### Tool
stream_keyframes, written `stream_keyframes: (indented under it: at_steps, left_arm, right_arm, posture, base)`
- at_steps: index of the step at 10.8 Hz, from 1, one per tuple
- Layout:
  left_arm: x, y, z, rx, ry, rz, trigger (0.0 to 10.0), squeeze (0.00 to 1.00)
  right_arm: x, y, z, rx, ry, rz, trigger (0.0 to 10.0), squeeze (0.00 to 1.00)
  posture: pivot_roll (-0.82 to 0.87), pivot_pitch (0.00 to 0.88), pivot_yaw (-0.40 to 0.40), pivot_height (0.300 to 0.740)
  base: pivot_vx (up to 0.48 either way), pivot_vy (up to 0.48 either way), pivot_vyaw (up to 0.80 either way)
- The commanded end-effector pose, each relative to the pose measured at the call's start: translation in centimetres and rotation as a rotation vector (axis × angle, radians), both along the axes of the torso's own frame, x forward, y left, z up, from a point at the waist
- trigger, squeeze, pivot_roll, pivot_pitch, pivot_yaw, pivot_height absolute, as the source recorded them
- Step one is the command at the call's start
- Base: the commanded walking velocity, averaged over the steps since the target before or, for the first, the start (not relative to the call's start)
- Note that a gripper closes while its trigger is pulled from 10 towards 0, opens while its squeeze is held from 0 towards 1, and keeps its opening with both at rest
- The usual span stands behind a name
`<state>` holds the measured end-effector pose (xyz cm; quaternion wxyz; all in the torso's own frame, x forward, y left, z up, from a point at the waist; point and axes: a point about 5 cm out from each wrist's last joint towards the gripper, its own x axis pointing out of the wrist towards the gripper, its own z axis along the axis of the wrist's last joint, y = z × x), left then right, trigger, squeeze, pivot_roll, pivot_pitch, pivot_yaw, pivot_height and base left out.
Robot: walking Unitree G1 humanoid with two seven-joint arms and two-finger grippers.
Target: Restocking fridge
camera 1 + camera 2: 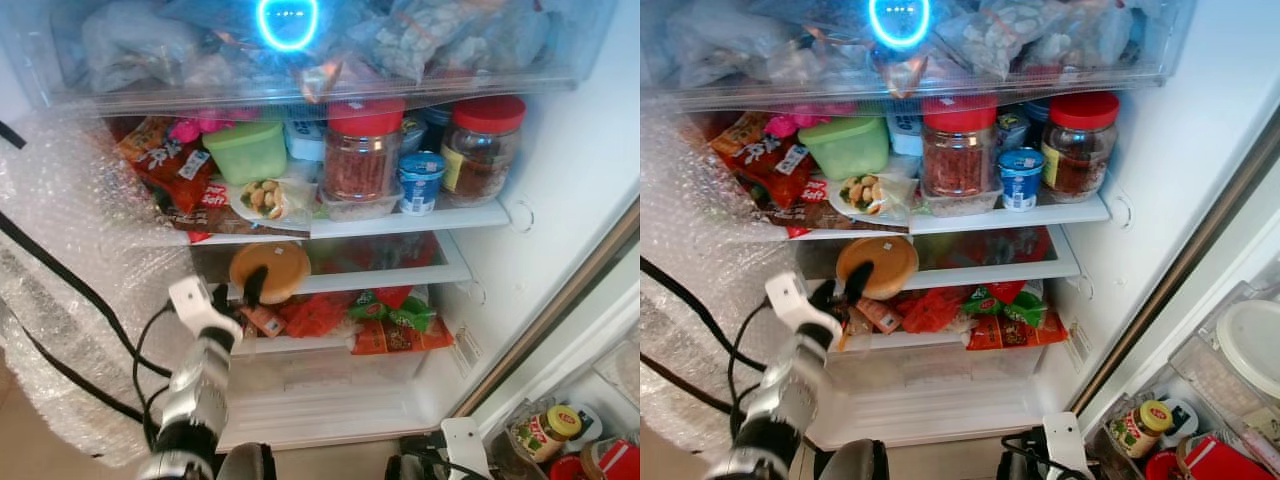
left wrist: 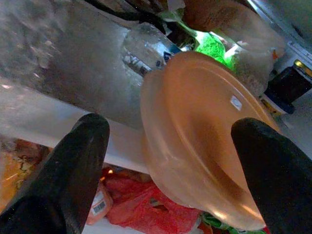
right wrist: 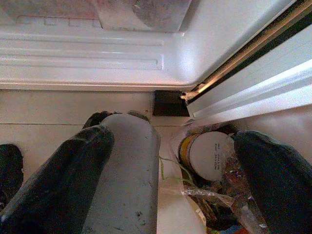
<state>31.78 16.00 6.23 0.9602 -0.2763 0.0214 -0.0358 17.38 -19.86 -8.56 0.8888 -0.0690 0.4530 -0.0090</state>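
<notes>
A round orange lidded container (image 1: 272,266) stands at the left end of the fridge's middle shelf (image 1: 400,277). My left gripper (image 1: 238,290) is raised to it and open, one black finger in front of its rim. In the left wrist view the container (image 2: 204,136) lies between the two spread fingers (image 2: 78,170), close to one and apart from the other. My right gripper (image 3: 170,180) hangs low and open, holding nothing, above the floor by the fridge base, near a white-lidded jar (image 3: 209,156) in a bag.
The shelf above holds two red-lidded jars (image 1: 362,150), a green tub (image 1: 247,150), a yogurt cup (image 1: 421,182) and snack packets. Red and green packets (image 1: 390,315) lie under the container's shelf. Bubble wrap (image 1: 70,260) hangs on the left. Door bins with jars (image 1: 545,430) sit at lower right.
</notes>
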Motion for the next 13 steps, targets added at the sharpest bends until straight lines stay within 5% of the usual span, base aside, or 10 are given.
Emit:
stream_keyframes:
  at_steps: [1,5,10,13]
  left_arm:
    - [0.1,0.0,0.5,0.016,-0.017,-0.002,10.0,0.0]
    - [0.1,-0.1,2.0,0.015,-0.065,-0.023,10.0,0.0]
    - [0.1,-0.5,1.1,0.085,0.063,-0.059,10.0,0.0]
    - [1.6,-0.4,1.4,0.106,0.131,-0.002,10.0,0.0]
  right_arm:
    - [-0.7,0.2,-0.4,0.008,0.024,-0.009,10.0,0.0]
    - [-0.6,0.2,-0.3,0.005,0.011,-0.013,10.0,0.0]
    - [-0.6,0.2,-0.3,0.006,0.007,-0.009,10.0,0.0]
    - [-0.5,0.3,-0.3,0.007,0.007,-0.003,10.0,0.0]
  posture:
    - [0.0,0.0,0.019,0.629]
    - [0.0,0.0,0.018,0.629]
    - [0.0,0.0,0.017,0.629]
    - [0.0,0.0,0.018,0.629]
  base:
    - [0.0,0.0,0.0]
    - [0.0,0.0,0.0]
    - [0.0,0.0,0.0]
    - [0.0,0.0,0.0]
